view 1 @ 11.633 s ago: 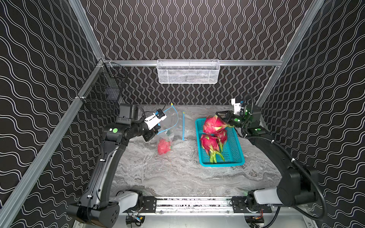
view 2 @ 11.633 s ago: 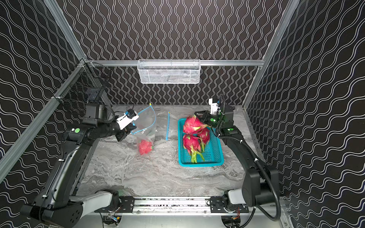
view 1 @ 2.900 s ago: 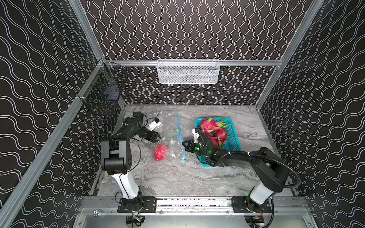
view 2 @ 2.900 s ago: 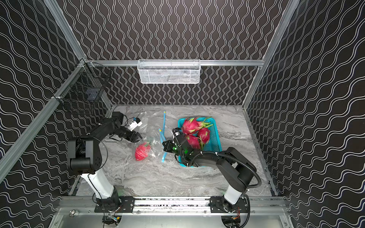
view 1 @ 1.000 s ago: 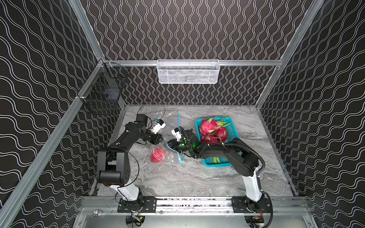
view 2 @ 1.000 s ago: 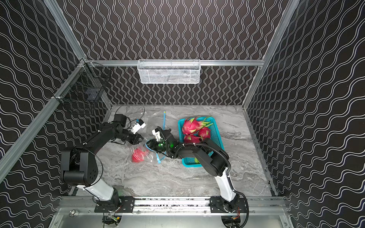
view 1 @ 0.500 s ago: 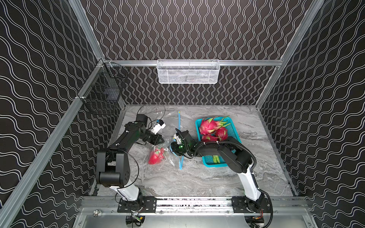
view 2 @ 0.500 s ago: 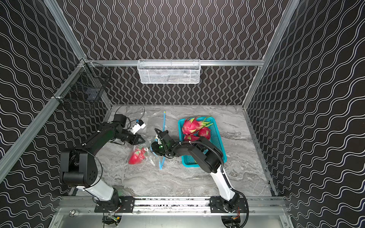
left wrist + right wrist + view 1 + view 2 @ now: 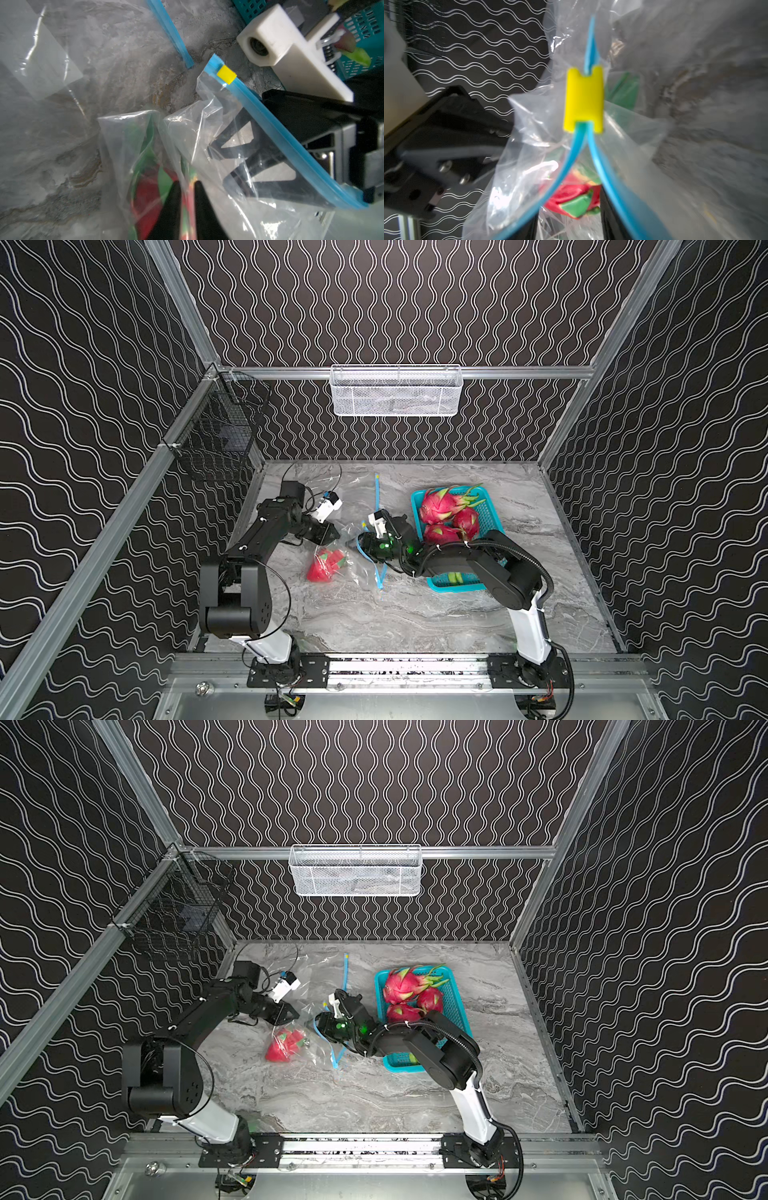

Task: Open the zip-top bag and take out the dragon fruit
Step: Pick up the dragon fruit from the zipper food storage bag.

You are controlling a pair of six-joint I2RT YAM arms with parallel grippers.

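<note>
Zip-top bag [image 9: 358,570] was unzipped, yellow slider [image 9: 583,104] at track end. Inside its mouth the right gripper [image 9: 216,166] stood parted; left gripper [image 9: 186,187]: hold on film unclear. Dragon fruit [image 9: 326,568] lay bagged, left of tabletop centre; extraction pending.

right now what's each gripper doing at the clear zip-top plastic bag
left gripper: fingers nearly together on the clear blue-zipped plastic bag, grip cannot be told
right gripper: open, fingers inside the bag mouth

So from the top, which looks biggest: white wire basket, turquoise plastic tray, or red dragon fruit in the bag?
1. turquoise plastic tray, partly hidden by the right arm.
2. white wire basket, close behind; it hangs higher, so unsure.
3. red bagged dragon fruit.
</note>
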